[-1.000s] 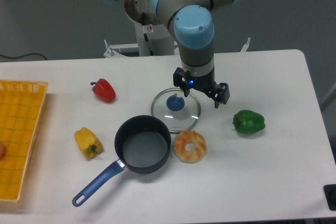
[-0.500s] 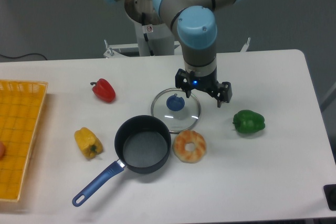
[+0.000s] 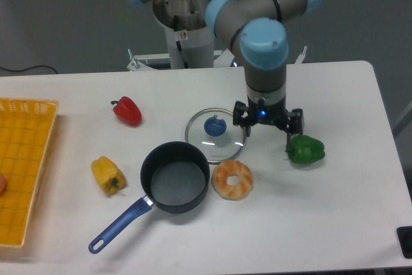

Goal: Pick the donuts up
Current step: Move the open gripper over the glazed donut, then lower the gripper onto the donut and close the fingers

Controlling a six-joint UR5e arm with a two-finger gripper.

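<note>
The donut [image 3: 233,180] is a tan-orange ring with pale glaze patches and a central hole. It lies flat on the white table, just right of the dark pot [image 3: 175,176] and below the glass lid [image 3: 215,134]. My gripper [image 3: 269,125] hangs above the table, up and to the right of the donut, between the lid and the green pepper [image 3: 305,149]. Its two black fingers are spread wide and hold nothing.
A red pepper [image 3: 127,110] lies at the left, a yellow pepper [image 3: 107,174] at the pot's left. The pot's blue handle [image 3: 120,224] points to the front left. An orange basket [image 3: 23,165] stands at the left edge.
My gripper has moved right and a little down, from over the lid's right edge toward the green pepper. Its fingers stay open. The objects have not moved.
</note>
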